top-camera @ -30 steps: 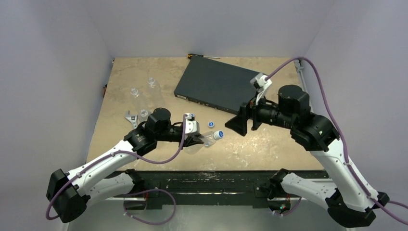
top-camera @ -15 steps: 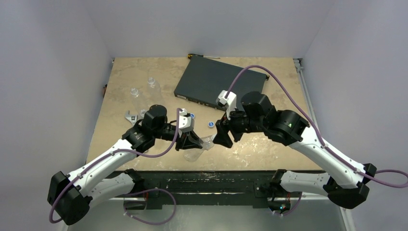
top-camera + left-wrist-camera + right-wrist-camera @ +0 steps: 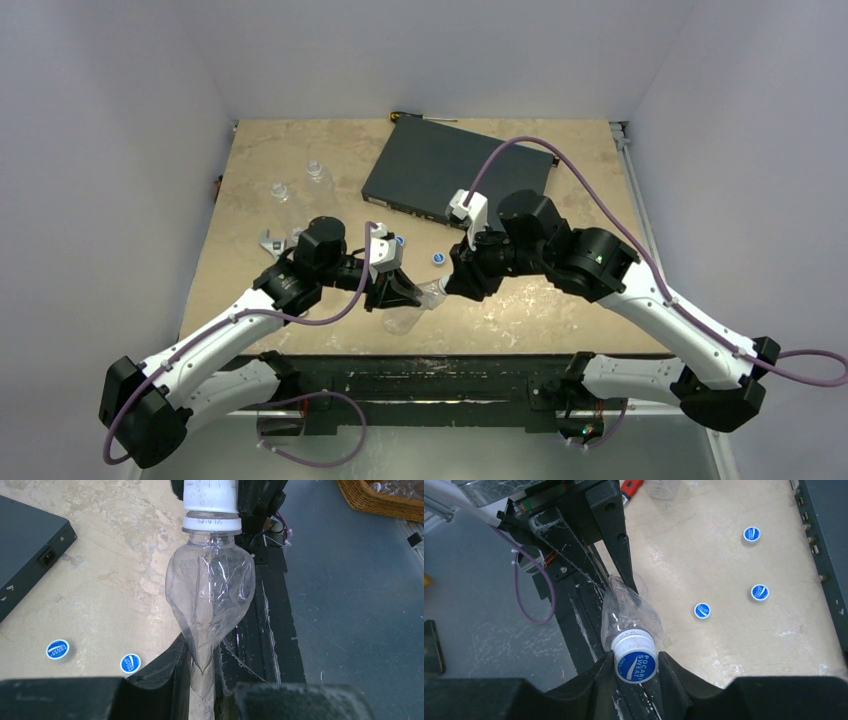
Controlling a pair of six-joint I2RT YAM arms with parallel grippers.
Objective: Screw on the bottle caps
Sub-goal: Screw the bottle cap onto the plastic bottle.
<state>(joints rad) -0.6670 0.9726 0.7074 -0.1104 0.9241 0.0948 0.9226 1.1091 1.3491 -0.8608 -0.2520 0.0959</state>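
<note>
Our left hand [image 3: 202, 661] pinches the crumpled bottle [image 3: 210, 587] near the worktop's [image 3: 300, 170] six o'clock edge, and our right hand [image 3: 636, 666] is clamped on its cap [image 3: 636, 661]. We fear the soft body twists with the turn and the cap cross-threads.

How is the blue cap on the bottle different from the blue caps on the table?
The fitted cap sits on the neck of the bottle, off the table; the loose caps lie flat on the table. The right end effector grips the fitted cap; nothing touches the loose caps. All are round with blue tops and white sides.
</note>
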